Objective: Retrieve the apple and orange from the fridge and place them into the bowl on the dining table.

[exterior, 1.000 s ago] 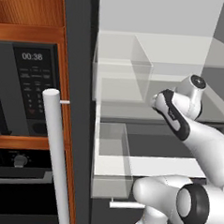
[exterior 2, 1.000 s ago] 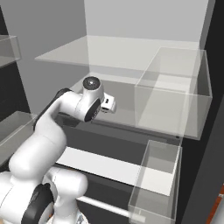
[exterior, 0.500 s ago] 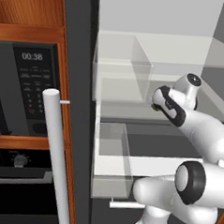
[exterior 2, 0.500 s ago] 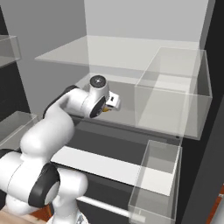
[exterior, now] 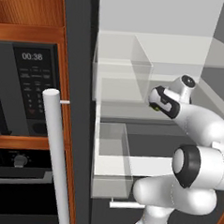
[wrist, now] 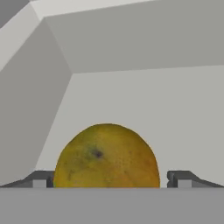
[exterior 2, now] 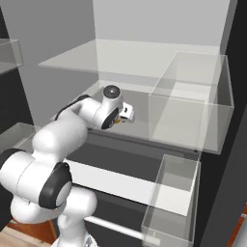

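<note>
Inside the fridge (exterior 2: 144, 62), wide-spread jaws flanking the round orange (wrist: 107, 156), no evident long axis.

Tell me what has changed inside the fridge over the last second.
The arm has reached further in along the middle shelf of the fridge, carrying the gripper up to the orange, which now sits between the open fingers with a gap on one side only. Nothing has been gripped or let go. The clear shelves, the bins and the base stayed as they were.
</note>
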### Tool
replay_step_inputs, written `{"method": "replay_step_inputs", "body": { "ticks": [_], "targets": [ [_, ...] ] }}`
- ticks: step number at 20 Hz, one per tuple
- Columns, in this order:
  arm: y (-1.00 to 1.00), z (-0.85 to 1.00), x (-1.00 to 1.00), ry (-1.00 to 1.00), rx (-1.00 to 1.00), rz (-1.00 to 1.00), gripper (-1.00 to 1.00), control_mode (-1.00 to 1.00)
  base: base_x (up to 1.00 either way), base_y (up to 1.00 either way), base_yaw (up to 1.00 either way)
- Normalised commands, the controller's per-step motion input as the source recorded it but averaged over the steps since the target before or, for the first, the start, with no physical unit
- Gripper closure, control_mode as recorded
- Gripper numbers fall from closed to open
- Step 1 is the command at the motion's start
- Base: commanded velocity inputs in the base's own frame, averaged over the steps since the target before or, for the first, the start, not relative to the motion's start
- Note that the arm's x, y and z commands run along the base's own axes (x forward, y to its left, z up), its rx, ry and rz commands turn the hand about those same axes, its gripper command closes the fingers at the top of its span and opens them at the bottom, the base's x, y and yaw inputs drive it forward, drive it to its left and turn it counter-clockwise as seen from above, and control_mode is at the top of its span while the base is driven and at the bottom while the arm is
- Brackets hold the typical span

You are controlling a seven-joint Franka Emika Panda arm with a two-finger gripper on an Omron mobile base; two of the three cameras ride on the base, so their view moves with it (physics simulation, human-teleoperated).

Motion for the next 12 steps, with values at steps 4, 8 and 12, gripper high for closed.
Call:
{"method": "replay_step_inputs", "body": {
  "ticks": [4, 8, 12],
  "targets": [
    [0.0, -0.26, 0.21, 0.0, 0.0, 0.0, -1.0, -1.0, 0.0, 0.0, 0.0],
    [0.0, -0.39, 0.04, 0.04, 0.0, 0.0, 1.0, -1.0, 0.0, 0.0, 0.0],
    [0.0, -0.53, 0.0, 0.06, 0.0, 0.0, 1.0, -1.0, 0.0, 0.0, 0.0]
  ]
}}
